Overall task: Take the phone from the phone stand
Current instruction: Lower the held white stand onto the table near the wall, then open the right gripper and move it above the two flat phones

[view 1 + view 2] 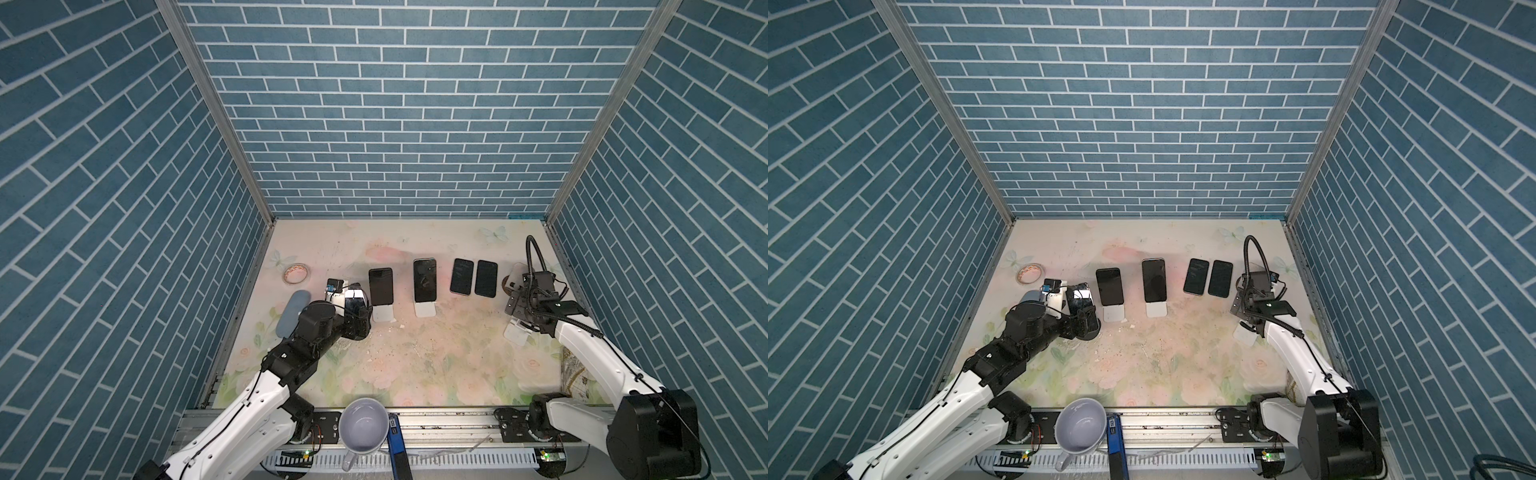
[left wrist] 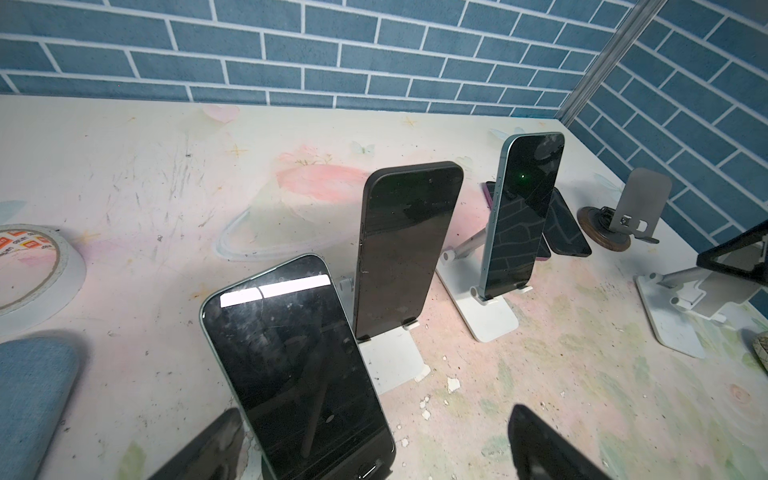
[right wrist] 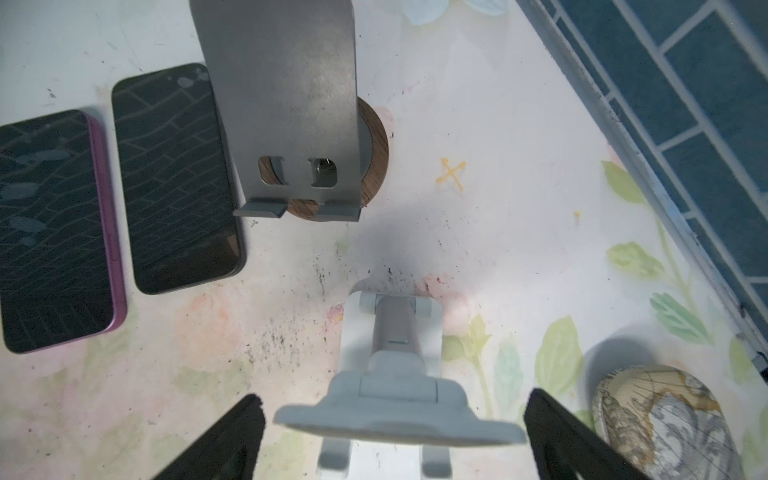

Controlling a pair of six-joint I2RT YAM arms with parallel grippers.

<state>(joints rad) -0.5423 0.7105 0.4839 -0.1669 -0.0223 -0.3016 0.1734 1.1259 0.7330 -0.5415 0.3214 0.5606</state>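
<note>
Dark glass filled my left wrist view: the green-edged phone stood tilted back with its lower end in a dark cradle, not lifted out. My left gripper had its jaws spread wide, a finger on either side of that phone. I could not tell whether either one touched it. Beside it a black phone leaned on a white stand, and past that a tall phone leaned on a second white stand. In both top views these three stood in a row across the flowered table, with a tape roll off to the left near the wall.

On the other side, my right gripper hung over an empty white stand. Its jaws were wide apart and held nothing, and the stand's rest plate lay between the fingers. Ahead of it stood a grey metal stand on a round wooden base. Just beside that, a purple-edged phone and a dark phone lay flat on the table, side by side. A mug sat on the front rail.
</note>
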